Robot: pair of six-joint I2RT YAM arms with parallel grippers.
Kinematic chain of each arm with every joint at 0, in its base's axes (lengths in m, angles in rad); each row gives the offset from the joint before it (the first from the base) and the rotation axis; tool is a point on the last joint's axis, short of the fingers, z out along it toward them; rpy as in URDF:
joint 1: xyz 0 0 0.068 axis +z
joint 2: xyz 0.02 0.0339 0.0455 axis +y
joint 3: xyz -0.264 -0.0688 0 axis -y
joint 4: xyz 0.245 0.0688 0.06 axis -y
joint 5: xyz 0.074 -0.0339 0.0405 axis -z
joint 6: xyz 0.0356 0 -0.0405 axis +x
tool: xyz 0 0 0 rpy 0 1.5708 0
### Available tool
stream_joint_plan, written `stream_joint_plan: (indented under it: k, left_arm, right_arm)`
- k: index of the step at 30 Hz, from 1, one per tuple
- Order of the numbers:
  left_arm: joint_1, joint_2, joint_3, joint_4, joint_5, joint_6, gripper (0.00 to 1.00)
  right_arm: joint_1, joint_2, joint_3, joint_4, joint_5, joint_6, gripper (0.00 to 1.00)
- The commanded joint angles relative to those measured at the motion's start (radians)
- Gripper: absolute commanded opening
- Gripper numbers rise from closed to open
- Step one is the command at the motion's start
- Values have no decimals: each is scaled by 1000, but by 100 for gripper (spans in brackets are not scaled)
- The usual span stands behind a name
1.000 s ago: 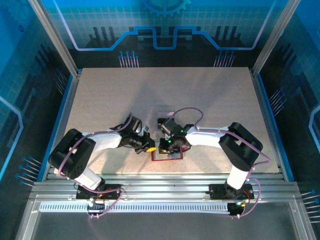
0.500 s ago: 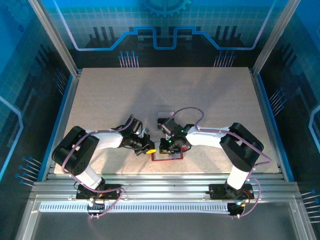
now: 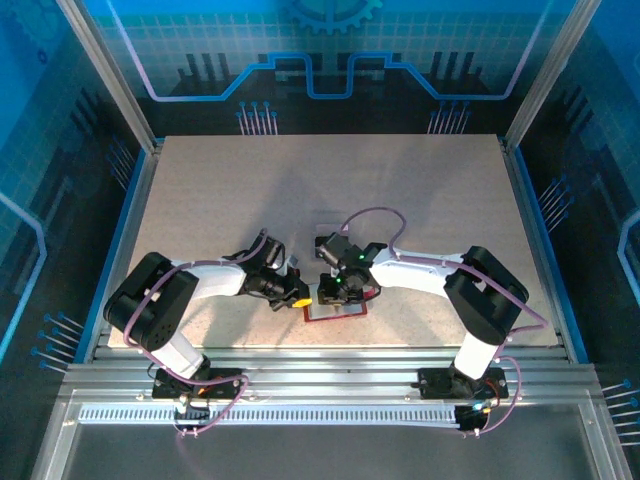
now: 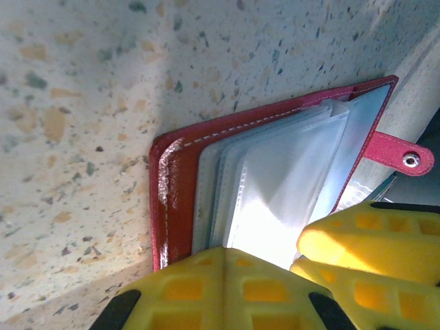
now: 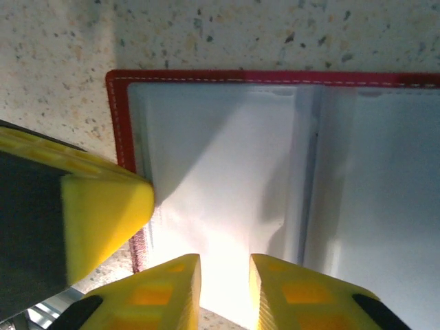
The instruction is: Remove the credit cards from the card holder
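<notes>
Lying open on the bench (image 5: 206,27), the card holder (image 5: 275,158) is touched by shut left fingers (image 4: 220,289). Right fingers (image 5: 172,289) are slightly parted, empty.

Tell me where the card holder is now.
Top view: the card holder lies open at the near edge of the table, left gripper on its left, right gripper over it.

Card holder (image 3: 335,310) lies open on worktop (image 3: 200,200), near front edge, about centre, between both arms. Left gripper (image 3: 298,297) at holder's left edge, tips on pockets. Right gripper (image 3: 332,290) over holder's left half, just beside left gripper.
</notes>
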Motion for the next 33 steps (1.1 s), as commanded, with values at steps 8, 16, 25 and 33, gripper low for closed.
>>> stream_joint_plan:
  k: [8,16,25,33]
  left_arm:
    - [-5,27,-11,-36,6,25,0]
    - [-5,23,-11,-41,1,27,0]
    - [3,23,5,-125,-49,89,0]
    - [21,18,37,-157,-49,114,0]
  right_arm:
    - [24,21,52,-97,52,-33,33]
    - [23,38,26,-26,13,-23,24]
    - [-2,28,-34,114,-62,-14,23]
    - [-19,7,-79,229,-140,29,22]
